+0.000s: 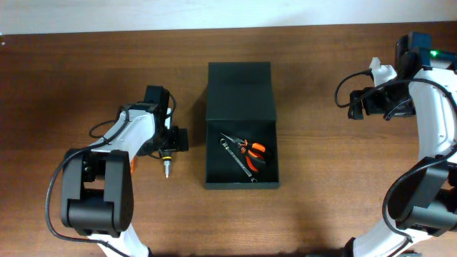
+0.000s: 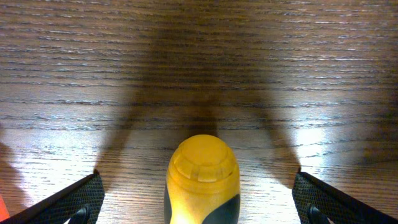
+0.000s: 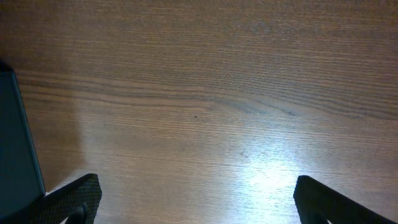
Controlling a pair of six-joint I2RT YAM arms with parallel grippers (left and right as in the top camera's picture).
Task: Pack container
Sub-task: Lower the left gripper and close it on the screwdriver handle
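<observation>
Yellow screwdriver handle (image 2: pixel 202 171) with a black grip band fills the near centre of the left wrist view, rounded cap uppermost. It sits midway between the two fingers (image 2: pixel 81 196) of the left end effector (image 2: pixel 196 180). These are spread wide, with bare wood showing on either side of the handle, so the end effector is open and grips nothing. Overhead, the tool's short metal tip (image 1: pixel 167 170) points toward the near edge of the counter (image 1: pixel 321 214), just near of the left wrist.

Task object: the container (image 1: pixel 240 183), a dark matte rectangular box, rests at the centre of the counter. Its flap lid (image 1: pixel 240 91) is folded back flat on the far side, leaving the near compartment exposed. Inside lie orange-handled pliers (image 1: pixel 255 151) and a slim metal tool (image 1: pixel 234 155), close together; its exact type is too small to tell.

Relative position: the container stands just right of the left end effector, separated from it by a narrow strip of wood, and its open compartment is level with the screwdriver.

Right side: the right end effector (image 3: pixel 196 186) hangs over bare counter well to the right of the container, about level with the lid. Its fingers (image 3: pixel 74 196) are parted wide and hold nothing. Only a dark edge of the container (image 3: pixel 15 130) enters the right wrist view, at the left margin.
</observation>
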